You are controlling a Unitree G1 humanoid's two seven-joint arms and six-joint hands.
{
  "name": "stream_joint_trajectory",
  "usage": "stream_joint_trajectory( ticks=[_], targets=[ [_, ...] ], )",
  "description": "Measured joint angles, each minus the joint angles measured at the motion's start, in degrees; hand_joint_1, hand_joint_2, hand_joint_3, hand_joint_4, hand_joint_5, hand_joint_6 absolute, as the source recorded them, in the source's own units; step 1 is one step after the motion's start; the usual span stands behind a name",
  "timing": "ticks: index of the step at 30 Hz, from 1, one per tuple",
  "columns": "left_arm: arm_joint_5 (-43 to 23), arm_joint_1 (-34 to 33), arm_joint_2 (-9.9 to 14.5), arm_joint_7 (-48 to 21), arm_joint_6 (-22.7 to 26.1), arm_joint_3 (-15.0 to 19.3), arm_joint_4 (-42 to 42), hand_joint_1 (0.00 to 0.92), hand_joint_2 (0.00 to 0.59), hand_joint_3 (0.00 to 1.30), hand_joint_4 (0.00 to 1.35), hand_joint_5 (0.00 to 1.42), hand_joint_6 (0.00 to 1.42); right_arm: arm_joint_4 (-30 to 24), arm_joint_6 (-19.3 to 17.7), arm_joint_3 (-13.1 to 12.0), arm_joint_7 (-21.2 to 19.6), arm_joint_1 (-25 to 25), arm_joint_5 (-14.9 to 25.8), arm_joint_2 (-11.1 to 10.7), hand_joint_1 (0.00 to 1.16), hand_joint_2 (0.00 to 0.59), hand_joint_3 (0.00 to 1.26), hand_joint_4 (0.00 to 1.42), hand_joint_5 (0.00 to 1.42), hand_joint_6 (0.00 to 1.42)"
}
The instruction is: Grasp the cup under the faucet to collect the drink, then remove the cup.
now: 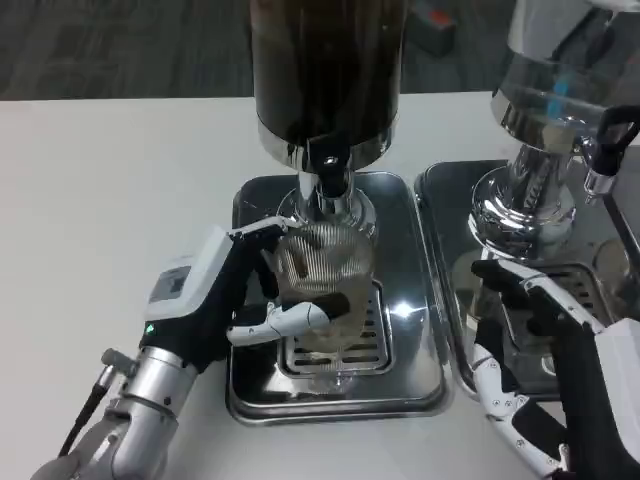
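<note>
My left hand (235, 300) is wrapped around the ribbed clear cup (322, 280), holding it on the drip tray (250, 395) right beneath the faucet (328, 185); grasp done, I'd say; filling unclear, removal still ahead; my right hand (545, 390) waits released.

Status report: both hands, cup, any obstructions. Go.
Left robot hand grips cup under faucet. Right robot hand open, by second dispenser. Nothing blocking cup.
</note>
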Motion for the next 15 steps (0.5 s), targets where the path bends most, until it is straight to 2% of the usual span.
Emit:
stream_joint_trajectory(
  ticks=[8, 15],
  targets=[
    [0.0, 0.2, 0.9, 0.0, 0.3, 0.1, -0.6, 0.068, 0.000, 0.53, 0.59, 0.83, 1.16, 0.9, 0.0, -0.1, 0.0, -0.3, 0.9, 0.1, 0.58, 0.546, 0.35, 0.33, 0.36, 0.48],
    [-1.7, 0.2, 1.9, -3.2, -2.1, 0.3, -0.6, 0.009, 0.000, 0.48, 0.53, 0.76, 1.08, 1.3, 0.0, -0.2, 0.0, -1.1, 1.1, 0.4, 0.58, 0.550, 0.35, 0.34, 0.37, 0.49]
  ],
)
